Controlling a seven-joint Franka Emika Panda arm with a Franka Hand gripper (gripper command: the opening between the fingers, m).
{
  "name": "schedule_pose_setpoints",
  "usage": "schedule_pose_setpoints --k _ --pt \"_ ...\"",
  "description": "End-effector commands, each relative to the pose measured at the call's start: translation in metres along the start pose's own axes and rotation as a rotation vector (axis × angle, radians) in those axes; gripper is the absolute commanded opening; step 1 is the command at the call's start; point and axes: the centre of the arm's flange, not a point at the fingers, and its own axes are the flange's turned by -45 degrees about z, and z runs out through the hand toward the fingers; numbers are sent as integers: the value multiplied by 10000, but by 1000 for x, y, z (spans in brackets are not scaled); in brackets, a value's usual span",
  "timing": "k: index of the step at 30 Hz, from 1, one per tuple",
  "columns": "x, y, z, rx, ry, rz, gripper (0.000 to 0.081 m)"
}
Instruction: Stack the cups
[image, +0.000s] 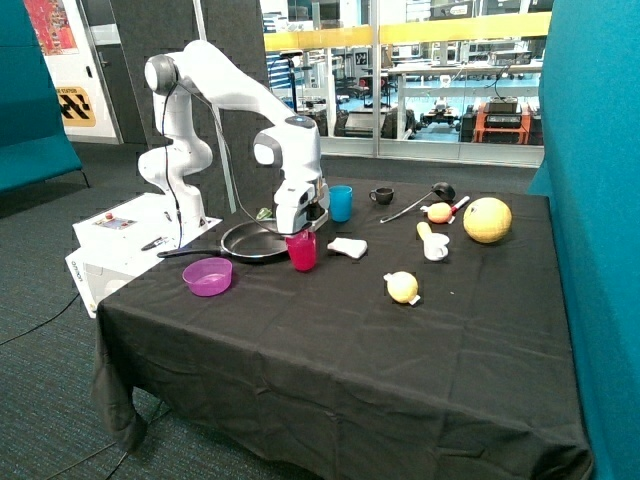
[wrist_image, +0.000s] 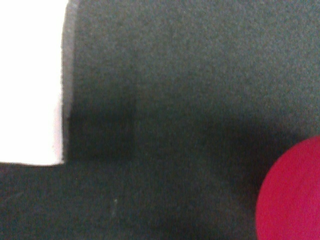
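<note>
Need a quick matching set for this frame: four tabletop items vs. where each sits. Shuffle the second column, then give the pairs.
Items:
1. pink-red cup
2. light blue cup
3. purple bowl
4. black mug

Places:
A. near the table's front corner, in front of the frying pan's handle
B. directly below the gripper, beside the pan
C. behind the gripper, toward the table's far edge
D. far side of the table, between the light blue cup and the ladle

Pairs: 1-B, 2-C, 3-A, 4-D
</note>
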Motion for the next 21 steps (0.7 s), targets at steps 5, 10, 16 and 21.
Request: schedule_pose_setpoints --k 5,10,16,21 --pt "4 -9 -24 -2 -56 -237 0" --pt "4 -22 -31 -2 -56 -522 0" --pt "6 -42 -40 0 -56 -891 0" --pt "6 -65 -50 1 -56 -1372 0"
